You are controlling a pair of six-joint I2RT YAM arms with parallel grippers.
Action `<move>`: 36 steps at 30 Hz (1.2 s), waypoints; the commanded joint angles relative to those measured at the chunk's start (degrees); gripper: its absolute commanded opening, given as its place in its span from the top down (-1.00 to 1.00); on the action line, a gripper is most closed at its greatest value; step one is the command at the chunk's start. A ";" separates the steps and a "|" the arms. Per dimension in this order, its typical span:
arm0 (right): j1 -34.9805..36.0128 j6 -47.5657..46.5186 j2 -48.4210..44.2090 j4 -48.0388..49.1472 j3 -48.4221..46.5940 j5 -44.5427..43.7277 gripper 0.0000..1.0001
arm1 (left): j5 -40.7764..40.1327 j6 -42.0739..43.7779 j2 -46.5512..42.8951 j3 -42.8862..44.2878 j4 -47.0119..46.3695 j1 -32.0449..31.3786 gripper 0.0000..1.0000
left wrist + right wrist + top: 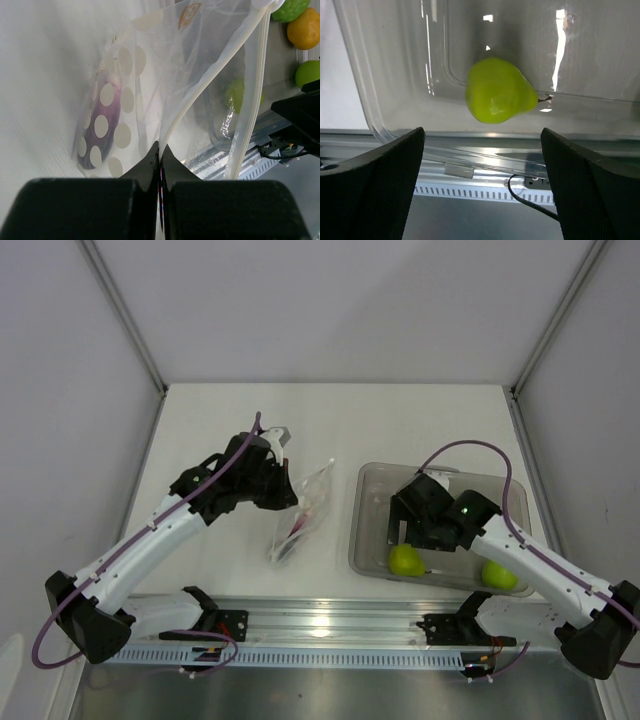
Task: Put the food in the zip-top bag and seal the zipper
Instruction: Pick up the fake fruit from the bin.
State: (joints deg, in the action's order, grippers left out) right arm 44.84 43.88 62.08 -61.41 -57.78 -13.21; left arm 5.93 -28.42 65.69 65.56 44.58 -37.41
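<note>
On the white tabletop [240, 420], dotted zip-top bag [165, 60] half-veils the eggplant [114, 111].

The left arm [150, 538] reaches forward, and the left gripper [160, 150] is pinched tight. The right gripper [482, 132] points downward, jaws spread wide.

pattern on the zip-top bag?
The zip-top bag is clear plastic with pale cream round dots. It shows best in the left wrist view.
</note>
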 commanded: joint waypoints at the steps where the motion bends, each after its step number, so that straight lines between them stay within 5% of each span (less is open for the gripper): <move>1: -0.37 0.15 -0.22 -2.40 1.26 1.17 -0.99 | 1.36 0.30 0.31 -0.17 -2.04 0.23 0.99; 17: 2.09 4.55 7.42 8.66 12.34 3.72 -0.99 | 1.71 0.21 -0.30 -0.70 -2.30 0.23 0.99; 36: -3.27 -2.83 20.44 16.32 6.72 2.05 -0.99 | 0.92 0.65 -1.53 -0.70 -1.16 0.23 0.99</move>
State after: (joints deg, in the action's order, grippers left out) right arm 42.00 42.78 81.54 -45.98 -48.73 -9.80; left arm 6.66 -28.38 65.56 64.93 43.83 -37.41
